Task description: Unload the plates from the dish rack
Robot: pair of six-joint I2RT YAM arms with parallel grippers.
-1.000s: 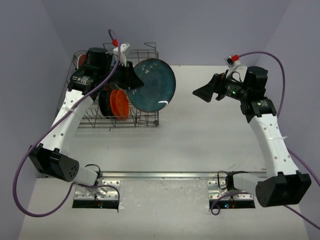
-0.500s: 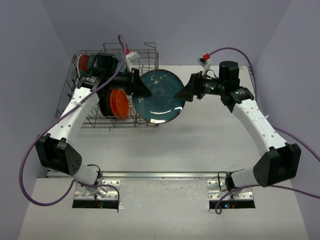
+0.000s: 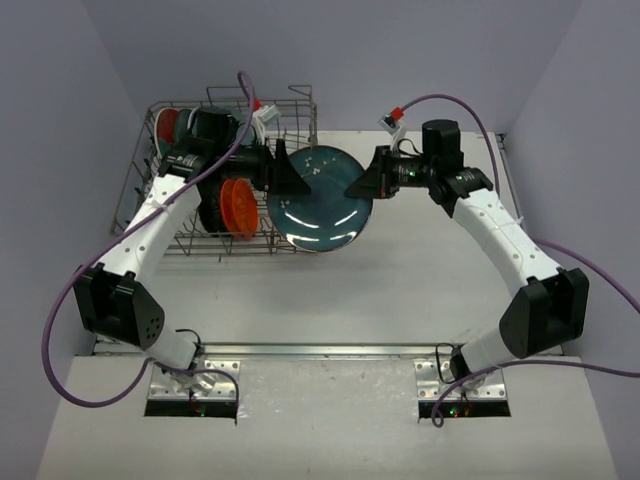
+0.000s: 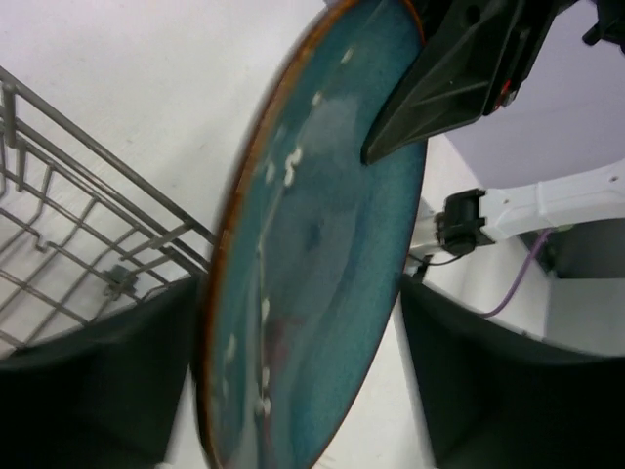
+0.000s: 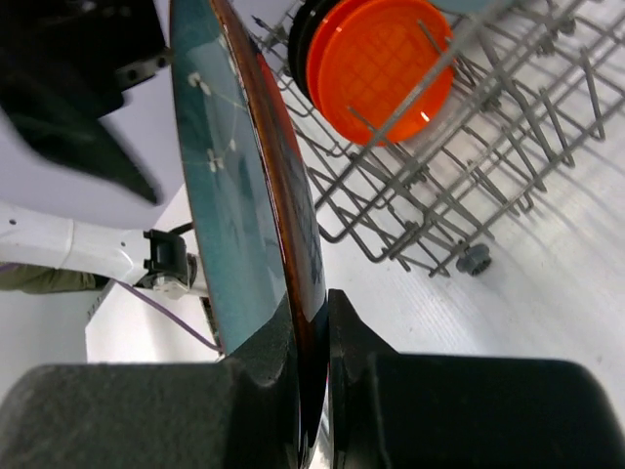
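A: What is the right gripper (image 3: 374,181) holding?
B: Its 2 fingers (image 5: 256,376) are pinched tight on the rim of the teal plate (image 3: 320,205). The plate stands on edge just off the right end of the dish rack (image 3: 250,250), above the table (image 3: 430,280).
A: And the left gripper (image 3: 292,180)?
B: Its jaws are parted on either side of the opposite rim, with a gap beside the plate. An orange plate (image 3: 238,205) and a black plate (image 3: 211,205) stand upright in the rack.
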